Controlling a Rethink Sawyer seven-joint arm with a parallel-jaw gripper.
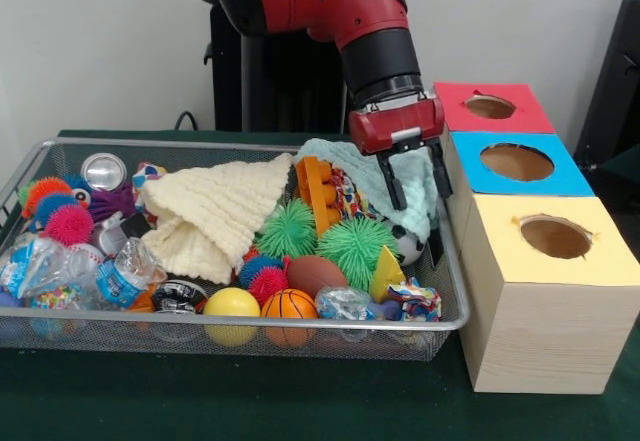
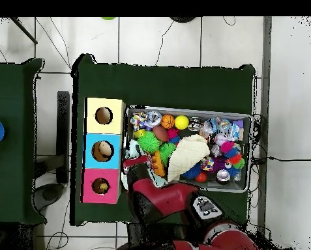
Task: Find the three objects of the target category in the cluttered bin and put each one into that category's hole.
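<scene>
My gripper hangs open at the right end of the wire bin, just above a pale teal cloth, with nothing between its fingers. Below it lie a green spiky ball and a small soccer ball. A cream cloth covers the middle of the bin. Along the front rim sit a yellow ball, a mini basketball and a brown football. In the overhead view the gripper shows past the end of the red arm.
Right of the bin stand three wooden boxes with holes: red, blue and yellow. A can, crushed bottles and fuzzy balls fill the left end. An orange toy stands mid-bin.
</scene>
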